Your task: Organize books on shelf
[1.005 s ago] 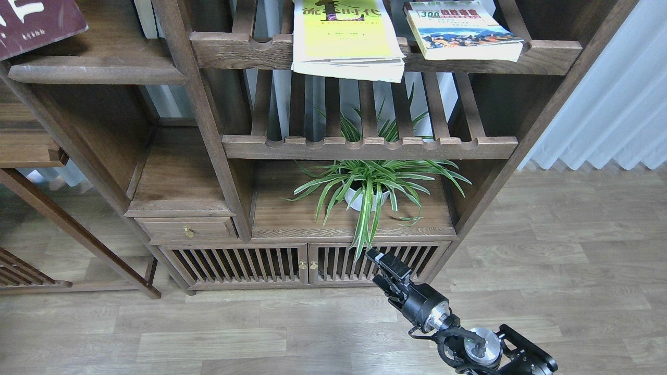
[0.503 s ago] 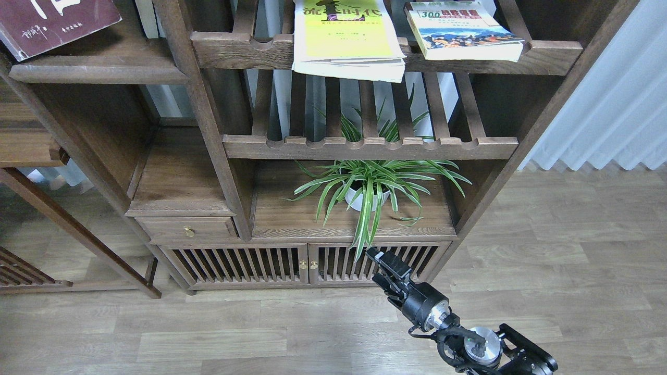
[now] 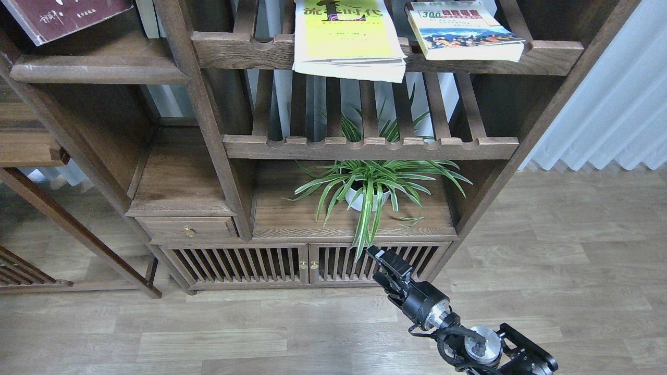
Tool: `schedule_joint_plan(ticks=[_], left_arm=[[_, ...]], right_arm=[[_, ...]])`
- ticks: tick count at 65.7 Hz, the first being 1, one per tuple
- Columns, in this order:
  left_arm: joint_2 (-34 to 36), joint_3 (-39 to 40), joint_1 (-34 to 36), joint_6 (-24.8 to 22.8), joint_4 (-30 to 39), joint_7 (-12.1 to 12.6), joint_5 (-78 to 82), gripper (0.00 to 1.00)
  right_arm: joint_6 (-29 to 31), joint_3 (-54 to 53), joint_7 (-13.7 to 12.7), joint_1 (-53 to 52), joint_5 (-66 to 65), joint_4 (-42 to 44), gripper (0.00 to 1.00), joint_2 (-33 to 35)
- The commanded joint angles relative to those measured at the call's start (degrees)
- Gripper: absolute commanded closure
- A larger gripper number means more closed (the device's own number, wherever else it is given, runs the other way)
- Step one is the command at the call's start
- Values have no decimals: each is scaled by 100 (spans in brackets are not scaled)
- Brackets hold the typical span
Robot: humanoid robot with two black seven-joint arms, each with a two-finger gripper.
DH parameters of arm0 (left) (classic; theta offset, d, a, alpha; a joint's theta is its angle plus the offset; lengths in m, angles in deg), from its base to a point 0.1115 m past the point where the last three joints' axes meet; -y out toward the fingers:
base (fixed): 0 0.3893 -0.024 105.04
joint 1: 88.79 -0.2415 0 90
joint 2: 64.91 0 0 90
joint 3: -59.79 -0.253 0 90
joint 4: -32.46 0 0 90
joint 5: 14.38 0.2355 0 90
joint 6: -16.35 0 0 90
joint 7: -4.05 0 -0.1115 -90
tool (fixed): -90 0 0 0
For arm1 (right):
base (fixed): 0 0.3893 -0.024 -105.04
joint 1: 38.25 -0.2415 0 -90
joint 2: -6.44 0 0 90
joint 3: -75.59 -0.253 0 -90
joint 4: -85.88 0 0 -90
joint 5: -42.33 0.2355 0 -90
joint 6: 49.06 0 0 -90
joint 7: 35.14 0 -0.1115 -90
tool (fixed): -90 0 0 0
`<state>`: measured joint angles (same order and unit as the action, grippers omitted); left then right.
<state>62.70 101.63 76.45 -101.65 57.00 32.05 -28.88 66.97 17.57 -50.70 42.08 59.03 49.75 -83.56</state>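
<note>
The maroon book (image 3: 62,15) with white characters shows at the top left, cut by the frame edge. It is over the solid dark-brown shelf (image 3: 99,70); I cannot tell whether it rests on the board. The yellow-green book (image 3: 346,36) lies on the upper slatted rack, overhanging its front rail. The "300" book (image 3: 464,31) lies to its right on the same rack. My right gripper (image 3: 383,265) is low, in front of the cabinet doors and far below the books. It is dark and its fingers cannot be told apart. My left gripper is out of view.
A potted spider plant (image 3: 372,187) stands on the plank above the slatted cabinet doors (image 3: 307,263). A second slatted rack (image 3: 370,146) is above it. A small drawer (image 3: 187,228) is at the left, white curtains (image 3: 615,104) at the right. The floor is wood.
The maroon book has moved right and up, further over the solid shelf. The right arm and the other two books have barely moved.
</note>
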Motion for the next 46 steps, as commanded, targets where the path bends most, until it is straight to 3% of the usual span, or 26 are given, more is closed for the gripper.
schedule_joint_plan(ticks=[1,46], left_arm=[[-140,0,8,0,-81,0,-1,94],[-219,79,210,0,-213,0,-9,89]], right_arm=[[8,-34,0,0,0,-8,1,0],[43,-70,-9,53,9,-17,1,0]])
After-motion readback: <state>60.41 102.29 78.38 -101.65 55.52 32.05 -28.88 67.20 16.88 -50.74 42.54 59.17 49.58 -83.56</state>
